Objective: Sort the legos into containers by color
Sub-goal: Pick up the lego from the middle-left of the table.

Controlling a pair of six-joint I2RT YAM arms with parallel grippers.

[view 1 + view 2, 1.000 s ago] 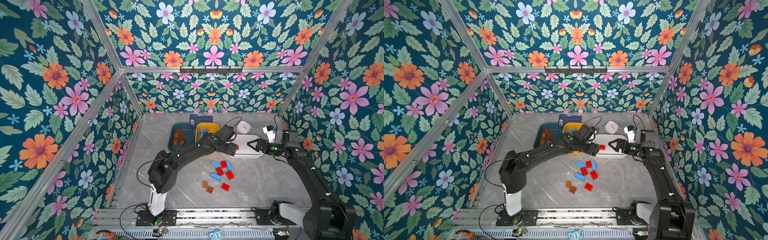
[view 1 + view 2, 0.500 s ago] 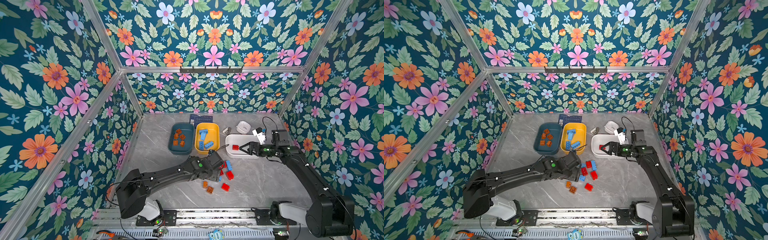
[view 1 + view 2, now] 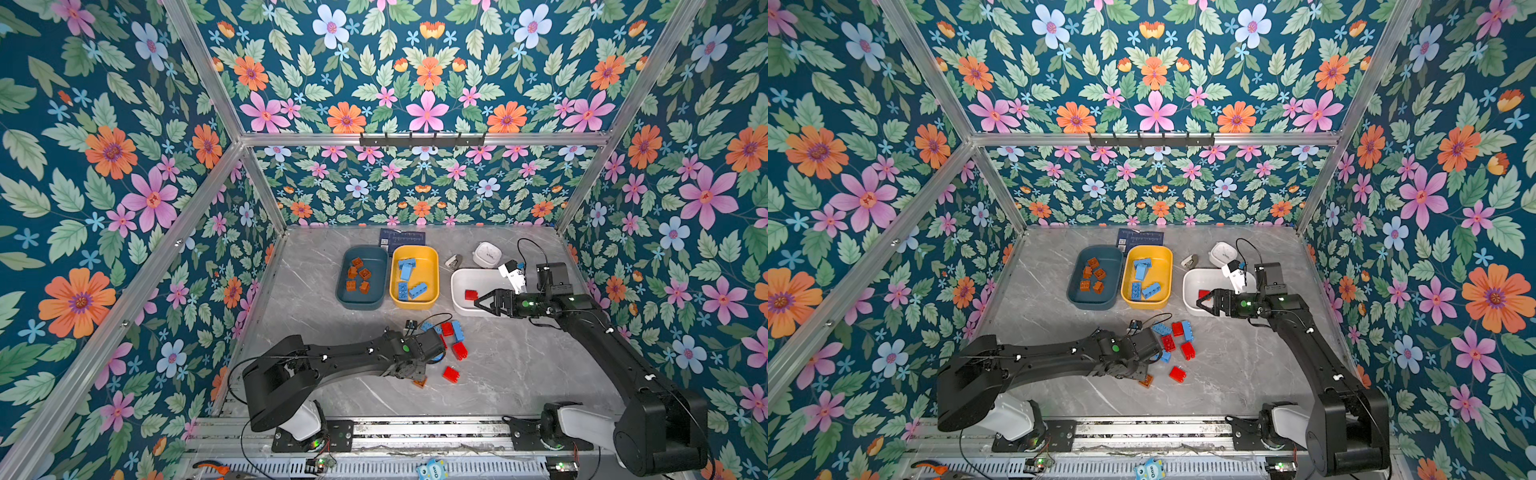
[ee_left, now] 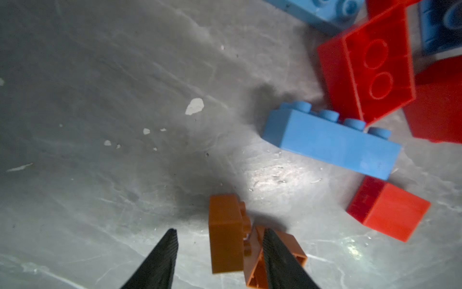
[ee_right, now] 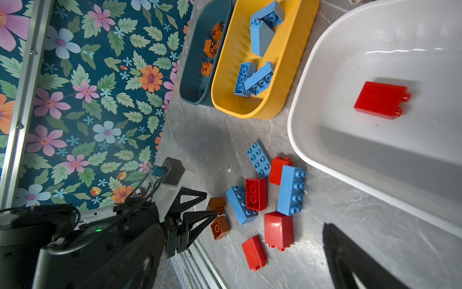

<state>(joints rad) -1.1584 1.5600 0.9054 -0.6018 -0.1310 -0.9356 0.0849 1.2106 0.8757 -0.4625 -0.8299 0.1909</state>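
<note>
Legos (image 3: 459, 350) are lying loose on the near counter (image 3: 519, 374), where the left hand (image 4: 219, 232), half open and gripping nothing yet, is straddling a brown brick (image 4: 225, 220) which probably needs pinching, then carrying to the far teal tub (image 3: 376, 266); the right hand (image 3: 482, 302) is hovering wide open, empty.

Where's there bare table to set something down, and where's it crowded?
Free: marble between the teal tub and the left wall, and between the loose bricks and the right arm. Crowded: around those bricks, where the left arm reaches in.
</note>
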